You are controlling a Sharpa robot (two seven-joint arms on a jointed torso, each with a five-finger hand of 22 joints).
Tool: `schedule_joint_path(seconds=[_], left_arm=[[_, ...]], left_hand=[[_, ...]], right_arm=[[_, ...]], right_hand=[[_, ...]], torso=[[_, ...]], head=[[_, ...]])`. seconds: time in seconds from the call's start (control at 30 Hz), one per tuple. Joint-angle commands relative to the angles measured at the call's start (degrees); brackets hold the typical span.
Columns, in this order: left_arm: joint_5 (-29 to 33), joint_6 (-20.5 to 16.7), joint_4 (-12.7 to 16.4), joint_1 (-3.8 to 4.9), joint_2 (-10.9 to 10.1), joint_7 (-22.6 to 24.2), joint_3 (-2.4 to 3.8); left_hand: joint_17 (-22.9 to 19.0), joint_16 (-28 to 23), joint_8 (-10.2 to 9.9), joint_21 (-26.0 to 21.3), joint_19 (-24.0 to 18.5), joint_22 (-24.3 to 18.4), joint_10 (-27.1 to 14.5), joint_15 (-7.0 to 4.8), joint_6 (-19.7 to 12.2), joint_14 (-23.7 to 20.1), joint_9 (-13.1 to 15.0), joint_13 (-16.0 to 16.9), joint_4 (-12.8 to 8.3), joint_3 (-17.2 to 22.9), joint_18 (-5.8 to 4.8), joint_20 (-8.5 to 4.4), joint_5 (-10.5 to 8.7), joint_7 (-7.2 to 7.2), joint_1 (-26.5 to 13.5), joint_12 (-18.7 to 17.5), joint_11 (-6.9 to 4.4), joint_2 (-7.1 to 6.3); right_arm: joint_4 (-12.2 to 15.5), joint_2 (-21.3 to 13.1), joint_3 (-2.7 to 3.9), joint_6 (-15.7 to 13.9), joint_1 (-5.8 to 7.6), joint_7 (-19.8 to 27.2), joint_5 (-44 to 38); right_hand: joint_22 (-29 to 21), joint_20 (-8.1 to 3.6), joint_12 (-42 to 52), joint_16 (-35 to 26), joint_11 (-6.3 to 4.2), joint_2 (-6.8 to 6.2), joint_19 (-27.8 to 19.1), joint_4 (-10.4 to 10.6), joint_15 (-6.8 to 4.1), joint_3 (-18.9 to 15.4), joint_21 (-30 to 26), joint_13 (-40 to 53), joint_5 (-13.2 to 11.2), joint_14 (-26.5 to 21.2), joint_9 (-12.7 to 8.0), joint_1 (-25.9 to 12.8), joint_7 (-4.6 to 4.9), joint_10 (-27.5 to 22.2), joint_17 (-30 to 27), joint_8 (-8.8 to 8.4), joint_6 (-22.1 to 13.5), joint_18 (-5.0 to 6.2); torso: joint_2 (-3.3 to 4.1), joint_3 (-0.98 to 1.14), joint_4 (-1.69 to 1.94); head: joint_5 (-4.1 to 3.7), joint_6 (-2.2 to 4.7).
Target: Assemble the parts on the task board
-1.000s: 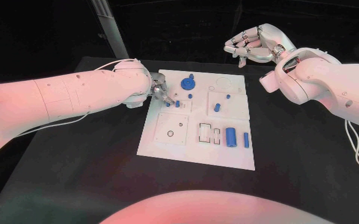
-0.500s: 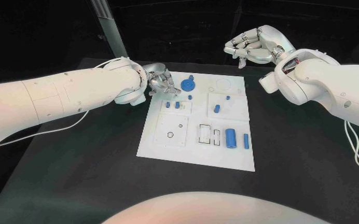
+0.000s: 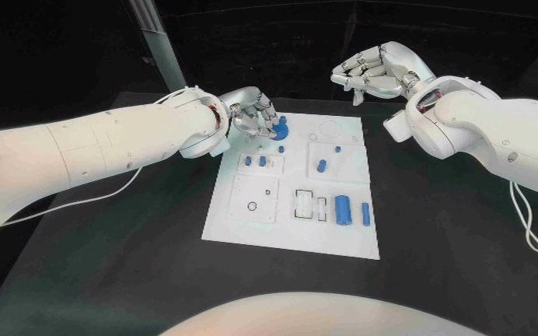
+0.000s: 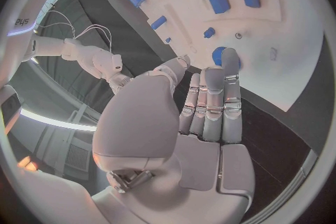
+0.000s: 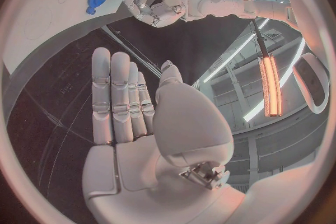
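My left hand (image 3: 249, 115) hovers over the far left corner of the flat white rectangular task board (image 3: 260, 223), its silver fingers (image 4: 223, 102) held side by side and reaching toward the round blue gear-like disc with a short stem (image 3: 281, 127) that sits near the board's far edge; the hand holds nothing, and from the wrist I see the fingertips close to the disc, though I cannot tell whether they touch it. My right hand (image 3: 375, 74) is raised beyond the board's far right corner, well apart from it, fingers loosely curled toward the palm in the head view and lying straight together in the wrist view, with nothing in them. On the board, two small blue blocks (image 3: 254, 161) lie side by side just nearer than the disc, a small blue peg (image 3: 283, 147) stands between them and the disc, and a short blue cylinder (image 3: 322, 166) lies to their right. Toward the near right, a thick blue cylinder (image 3: 343, 208) and a thin blue rod (image 3: 365, 213) lie parallel, beside dark-outlined rectangular slots (image 3: 305, 203). The board rests on the black table (image 3: 124, 243).
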Motion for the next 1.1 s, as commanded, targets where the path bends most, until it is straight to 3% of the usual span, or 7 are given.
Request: schedule_joint_path(seconds=[0.03,0.13,0.33,0.47,0.57,0.77,1.1], left_arm=[[-10.4,-0.3,-1.4,-0.24,1.4,4.2,-0.01],[-15.9,0.1,-2.9,-0.52,3.0,4.7,-0.01],[-23.1,1.3,-5.3,-0.93,5.3,4.8,-0.01],[-25.7,2.2,-6.4,-1.34,6.3,4.6,-0.01],[-26.8,3.0,-7.0,-1.64,6.9,4.4,-0.01],[-27.8,4.1,-7.7,-2.08,7.7,4.1,0.01],[-28.9,5.0,-9.0,-2.59,9.0,3.4,0.03]], left_hand=[[-1.7,-0.8,-2.0,-0.4,1.0,-0.5,0.4,-0.14,1.4,0.4,-1.7,-2.9,-0.7,0.9,0.66,-0.09,-2.59,-0.08,0.4,-2.7,0.07,-0.56],[-1.8,0.1,-3.8,-0.6,2.1,-1.0,1.1,-0.14,3.0,1.9,-3.1,-5.4,-1.3,-0.2,0.75,-0.12,-3.42,-0.42,-0.1,-4.7,0.03,-1.22],[8.5,11.1,-6.8,1.8,6.7,0.0,3.3,-0.65,6.1,9.5,-5.3,-9.0,-2.3,-2.7,0.64,-0.71,-3.86,-1.03,-0.4,-7.1,-0.4,-0.75],[16.4,18.4,-8.3,12.6,11.8,9.2,4.9,-0.97,8.0,13.5,-6.3,-10.9,-2.6,-3.8,-1.11,-1.1,-3.96,-1.37,-0.5,-8.3,-0.69,-0.2],[19.7,21.3,-9.1,18.1,13.9,13.9,5.8,-1.14,9.0,14.9,-6.8,-11.8,-2.8,-4.2,-2.01,-1.27,-4.01,-1.45,-0.6,-8.9,-0.86,0.09],[21.5,23.2,-10.1,23.0,15.7,18.2,6.9,-1.34,10.2,15.9,-7.4,-12.9,-3.0,-4.8,-2.8,-1.48,-4.08,-1.57,-0.7,-9.9,-1.0,0.37],[22.0,23.9,-10.7,26.1,16.7,21.0,9.0,-1.66,12.1,16.5,-7.6,-13.8,-3.3,-4.0,-3.29,-1.75,-3.95,-1.84,-0.1,-10.9,-1.29,1.32]], right_arm=[[0.0,0.1,0.04,0.4,0.09,0.0,-0.1],[-0.1,0.2,0.04,0.5,0.09,-0.1,-0.1],[-0.3,0.5,0.04,0.6,0.09,-0.1,-0.1],[-0.3,0.6,0.04,0.7,0.09,-0.1,-0.1],[-0.4,0.7,0.04,0.7,0.08,-0.1,-0.1],[-0.5,0.8,0.04,0.7,0.08,-0.1,-0.1],[-0.6,1.1,0.04,0.7,0.08,0.0,-0.1]], right_hand=[[-0.1,0.09,-0.2,-0.5,0.13,0.23,0.5,-0.3,0.38,-0.2,-0.5,-0.3,0.3,0.0,-0.1,0.2,0.02,-0.8,-0.1,-0.35,-0.5,0.3],[-0.3,0.21,-1.1,-0.8,0.38,0.49,0.5,-0.4,0.57,-0.2,-0.8,-1.2,0.4,-0.1,-0.2,0.7,0.29,-1.6,0.0,-0.74,-1.1,0.29],[-0.5,0.32,-1.8,-1.1,0.53,0.72,0.5,-0.5,0.69,-0.2,-1.0,-2.1,0.5,-0.3,-0.2,1.1,0.44,-2.0,0.1,-1.0,-1.4,0.28],[-0.5,0.34,-1.9,-1.1,0.55,0.76,0.5,-0.6,0.7,-0.2,-1.1,-2.2,0.5,-0.3,-0.2,1.2,0.46,-2.0,0.1,-1.04,-1.4,0.28],[-0.5,0.34,-1.9,-1.1,0.55,0.76,0.5,-0.6,0.7,-0.2,-1.1,-2.2,0.5,-0.3,-0.2,1.2,0.46,-2.0,0.1,-1.04,-1.4,0.28],[-0.5,0.35,-2.0,-1.2,0.56,0.81,0.5,-0.6,0.71,-0.2,-1.1,-2.3,0.5,-0.3,-0.2,1.3,0.47,-2.0,0.1,-1.06,-1.4,0.28],[-0.5,0.36,-2.0,-1.2,0.57,0.84,0.5,-0.6,0.72,-0.2,-1.1,-2.4,0.5,-0.3,-0.2,1.3,0.48,-2.0,0.1,-1.07,-1.4,0.29]], torso=[[0.05,-0.08,-0.13],[0.01,-0.06,-0.13],[0.02,-0.02,-0.11],[0.05,0.0,-0.02],[0.05,-0.03,-0.01],[0.04,-0.02,-0.06],[0.05,0.01,-0.03]], head=[[-0.41,0.5],[-0.69,0.73],[-0.97,1.06],[-1.08,1.16],[-1.18,1.16],[-1.19,1.07],[-1.25,0.91]])
